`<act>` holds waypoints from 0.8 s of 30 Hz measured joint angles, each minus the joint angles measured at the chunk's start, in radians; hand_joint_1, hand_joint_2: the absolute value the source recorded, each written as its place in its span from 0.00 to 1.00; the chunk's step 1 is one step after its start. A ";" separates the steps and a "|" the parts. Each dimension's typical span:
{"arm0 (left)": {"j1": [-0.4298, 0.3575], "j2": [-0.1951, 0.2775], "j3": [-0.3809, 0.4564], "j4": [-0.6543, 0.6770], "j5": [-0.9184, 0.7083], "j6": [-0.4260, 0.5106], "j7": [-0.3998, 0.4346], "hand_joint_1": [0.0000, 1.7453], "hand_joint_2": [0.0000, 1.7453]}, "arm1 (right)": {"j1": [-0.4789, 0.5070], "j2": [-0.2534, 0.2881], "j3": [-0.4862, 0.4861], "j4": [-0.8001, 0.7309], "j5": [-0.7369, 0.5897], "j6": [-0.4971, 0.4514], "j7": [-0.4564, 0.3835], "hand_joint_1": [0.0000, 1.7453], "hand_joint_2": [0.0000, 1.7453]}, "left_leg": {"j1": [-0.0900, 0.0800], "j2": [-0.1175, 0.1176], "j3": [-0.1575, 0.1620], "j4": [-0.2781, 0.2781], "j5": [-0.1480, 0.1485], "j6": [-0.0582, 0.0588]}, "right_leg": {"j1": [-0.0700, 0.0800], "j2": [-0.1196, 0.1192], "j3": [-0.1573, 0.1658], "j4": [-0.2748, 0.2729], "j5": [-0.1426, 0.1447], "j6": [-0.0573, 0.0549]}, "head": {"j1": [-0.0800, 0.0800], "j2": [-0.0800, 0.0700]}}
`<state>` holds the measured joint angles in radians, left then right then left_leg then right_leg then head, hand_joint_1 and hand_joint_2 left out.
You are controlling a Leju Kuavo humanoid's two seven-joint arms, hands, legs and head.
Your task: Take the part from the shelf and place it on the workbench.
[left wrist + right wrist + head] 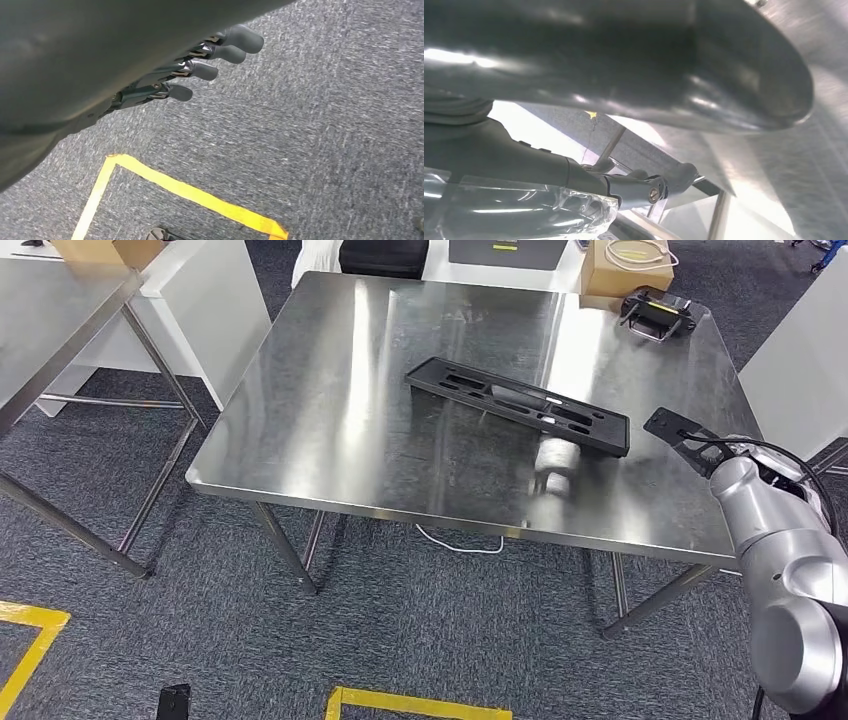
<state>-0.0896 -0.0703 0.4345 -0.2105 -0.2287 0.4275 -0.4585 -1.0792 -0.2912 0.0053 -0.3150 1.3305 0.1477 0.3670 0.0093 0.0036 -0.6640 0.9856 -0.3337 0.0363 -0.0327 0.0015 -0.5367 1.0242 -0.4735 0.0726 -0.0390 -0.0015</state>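
A long flat black part [520, 405] with several cut-outs lies slantwise on the steel workbench [340, 430], right of its middle. My right hand [680, 435] hovers over the bench's right edge, a short way to the right of the part's near end and apart from it. In the right wrist view its dark fingers [644, 187] reach out over the shiny benchtop [804, 165] with nothing between them. My left hand [200, 65] hangs over the grey carpet, fingers loosely extended and empty.
A black-and-yellow item [655, 313] sits at the bench's far right corner, with a cardboard box [625, 265] behind it. A second steel table [50, 310] and a white panel [210, 300] stand to the left. Yellow floor tape [400, 703] marks the carpet in front.
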 joint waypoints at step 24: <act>0.000 -0.011 0.035 -0.001 -0.024 0.011 -0.004 0.00 0.00 | 0.341 0.069 -0.065 0.017 -0.086 -0.439 0.134 0.00 0.00 | -0.004 -0.009 0.074 -0.018 -0.045 0.035 | 0.017 -0.003 -0.171 0.162 -0.045 -0.056 | -0.001 0.000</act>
<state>-0.0900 -0.0813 0.4692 -0.2117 -0.2523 0.4390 -0.4627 -0.7381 -0.2222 -0.0598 -0.2980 1.2445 -0.2917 0.5014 0.0057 -0.0051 -0.5903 0.9679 -0.3789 0.0712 -0.0155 -0.0016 -0.7081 1.1867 -0.5187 0.0164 -0.0397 -0.0015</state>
